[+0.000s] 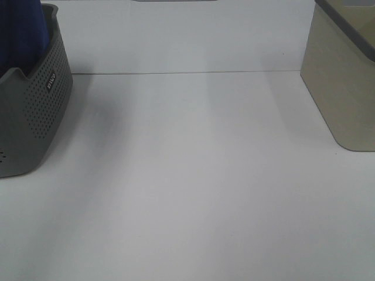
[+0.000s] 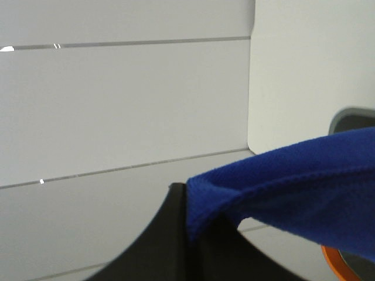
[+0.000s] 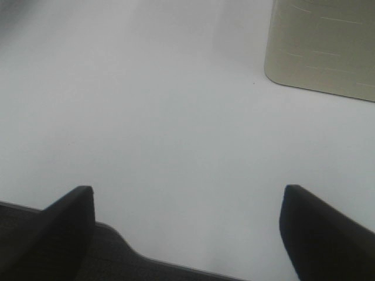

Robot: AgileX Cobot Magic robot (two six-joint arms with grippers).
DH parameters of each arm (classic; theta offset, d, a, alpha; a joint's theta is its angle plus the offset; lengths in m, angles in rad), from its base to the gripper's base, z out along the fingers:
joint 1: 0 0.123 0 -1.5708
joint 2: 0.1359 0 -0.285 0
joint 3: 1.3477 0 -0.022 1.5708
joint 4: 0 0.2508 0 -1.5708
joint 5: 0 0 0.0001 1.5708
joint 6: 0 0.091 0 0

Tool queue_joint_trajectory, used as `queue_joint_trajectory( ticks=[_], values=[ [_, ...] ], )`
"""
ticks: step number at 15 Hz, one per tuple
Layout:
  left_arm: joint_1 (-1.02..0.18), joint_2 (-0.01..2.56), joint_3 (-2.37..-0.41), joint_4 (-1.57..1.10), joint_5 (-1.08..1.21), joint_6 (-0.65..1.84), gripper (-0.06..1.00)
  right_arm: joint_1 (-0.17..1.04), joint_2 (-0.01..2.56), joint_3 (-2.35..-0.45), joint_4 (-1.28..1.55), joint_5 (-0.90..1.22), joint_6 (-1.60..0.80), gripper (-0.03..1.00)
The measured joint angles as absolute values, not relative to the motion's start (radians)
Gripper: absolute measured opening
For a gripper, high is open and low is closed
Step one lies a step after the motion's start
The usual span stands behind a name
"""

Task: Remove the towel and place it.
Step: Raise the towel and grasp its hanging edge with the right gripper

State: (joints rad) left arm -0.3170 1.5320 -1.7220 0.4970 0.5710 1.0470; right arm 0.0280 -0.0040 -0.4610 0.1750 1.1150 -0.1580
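Note:
The towel (image 1: 22,29) is deep blue and rises out of the grey perforated basket (image 1: 36,111) at the far left edge of the exterior view, running past the frame's top. In the left wrist view my left gripper (image 2: 190,202) is shut on a hemmed edge of the towel (image 2: 293,187), which stretches away from the black fingers (image 2: 170,240) above the basket rim (image 2: 351,116). My right gripper (image 3: 187,202) stands open over bare white table, nothing between its fingers (image 3: 70,216). Neither gripper shows in the exterior view.
A beige bin (image 1: 343,82) stands at the back right of the white table (image 1: 193,175), also seen in the right wrist view as the bin (image 3: 322,47). An orange curved edge (image 2: 335,263) shows below the towel. A white wall runs behind.

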Motion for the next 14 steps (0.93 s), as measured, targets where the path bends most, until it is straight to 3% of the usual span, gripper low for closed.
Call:
queue_joint_trajectory(
  ticks=[4,7,9,14],
  values=[
    [-0.453,1.532,-1.722,0.499,0.614,1.062,0.00,0.028,-0.003,-0.461,0.176,1.112,-0.158,0.83],
    [-0.603,1.532,-1.722,0.499,0.678,1.075,0.00,0.028,0.136,-0.476,0.366,0.923,-0.330,0.83],
    [-0.659,1.532,-1.722,0.506,0.684,1.110,0.00,0.028,0.280,-0.476,0.640,0.784,-0.614,0.83],
    [-0.714,1.531,-1.722,0.538,0.667,1.129,0.00,0.028,0.695,-0.476,1.312,0.748,-1.437,0.83]
  ],
)
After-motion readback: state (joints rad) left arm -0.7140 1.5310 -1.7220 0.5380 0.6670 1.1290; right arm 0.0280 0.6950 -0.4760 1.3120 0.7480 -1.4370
